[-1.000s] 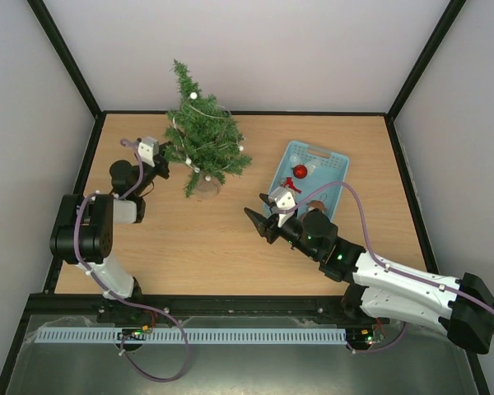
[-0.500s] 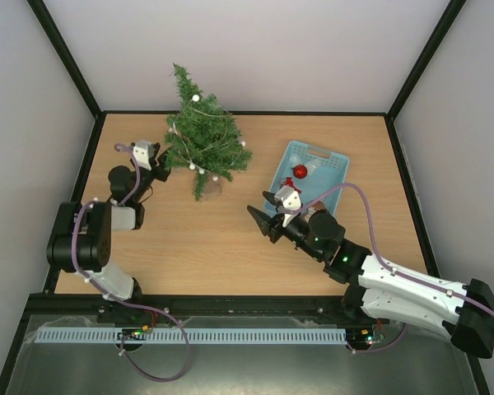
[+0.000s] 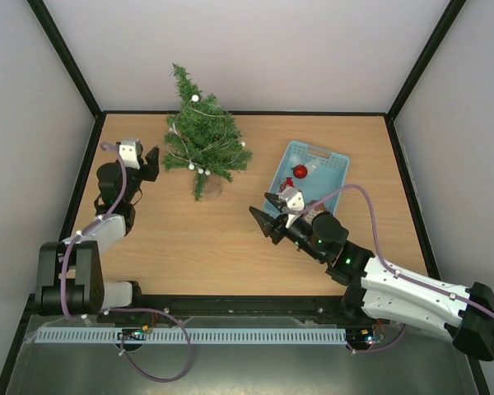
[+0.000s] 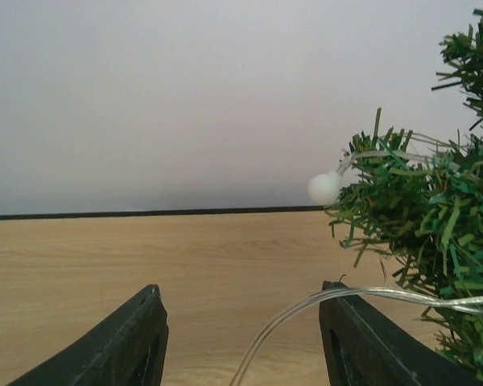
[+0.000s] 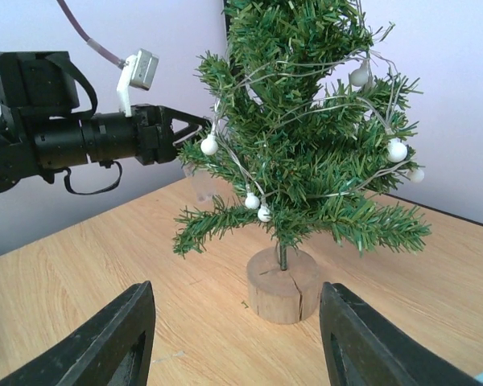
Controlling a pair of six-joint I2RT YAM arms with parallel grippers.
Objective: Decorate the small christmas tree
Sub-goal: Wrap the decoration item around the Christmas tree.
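Note:
The small christmas tree (image 3: 202, 141) stands upright on a wooden disc base (image 5: 283, 283) at the back of the table. A clear light string with white bulbs (image 5: 397, 150) is draped over it. My left gripper (image 3: 151, 161) is just left of the tree and open. In the left wrist view its jaws (image 4: 240, 291) stand apart; a loose clear wire (image 4: 290, 315) of the string runs between them and over the right finger, and a white bulb (image 4: 324, 188) hangs at the branch tips. My right gripper (image 3: 260, 206) is open and empty, pointing at the tree from the right (image 5: 237, 289).
A light blue plastic basket (image 3: 336, 170) sits right of the tree, holding a red ornament (image 3: 300, 171) and a pale item. The left arm (image 5: 80, 141) shows behind the tree in the right wrist view. Black frame rails edge the table.
My left gripper has opened and drawn back to the left, away from the tree. The tree still stands upright. The right arm has barely shifted.

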